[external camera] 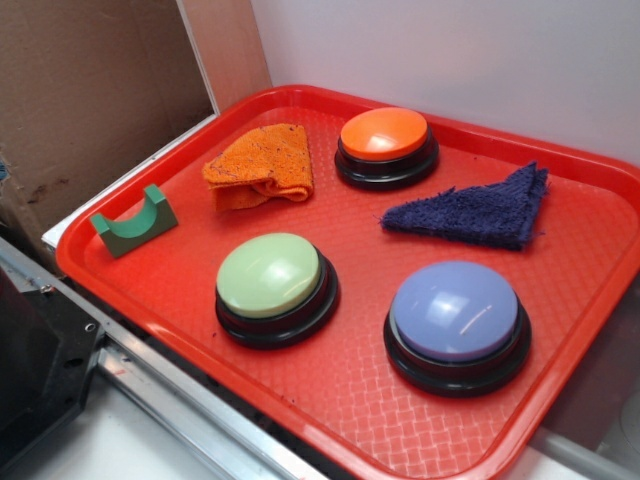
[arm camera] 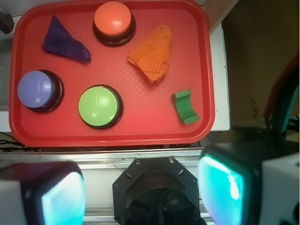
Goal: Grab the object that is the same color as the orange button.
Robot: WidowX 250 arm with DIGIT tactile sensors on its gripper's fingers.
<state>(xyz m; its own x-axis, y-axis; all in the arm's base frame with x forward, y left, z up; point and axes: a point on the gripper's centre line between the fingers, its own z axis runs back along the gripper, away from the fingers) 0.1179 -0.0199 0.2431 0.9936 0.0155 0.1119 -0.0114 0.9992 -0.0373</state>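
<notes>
Orange rag (external camera: 262, 166) beside orange button (external camera: 386, 146)

The orange rag (external camera: 262, 165) (arm camera: 153, 59) lies folded and rumpled on the red tray, nubby and roughly triangular, far ahead of the gripper (arm camera: 143, 190) and slightly right of its midline. The orange button (external camera: 385, 146) (arm camera: 113, 22) stands upright just beside it, glossy dome on black base, farther ahead and left.

A robotics lab test bench: a red plastic tray (external camera: 600, 300) of test props sits beside an aluminium rail (external camera: 180, 395), with bare cardboard (external camera: 90, 90) and a plain white wall (external camera: 450, 50) as backdrop, and a black robot base mount (arm camera: 157, 187) bolted below.
</notes>
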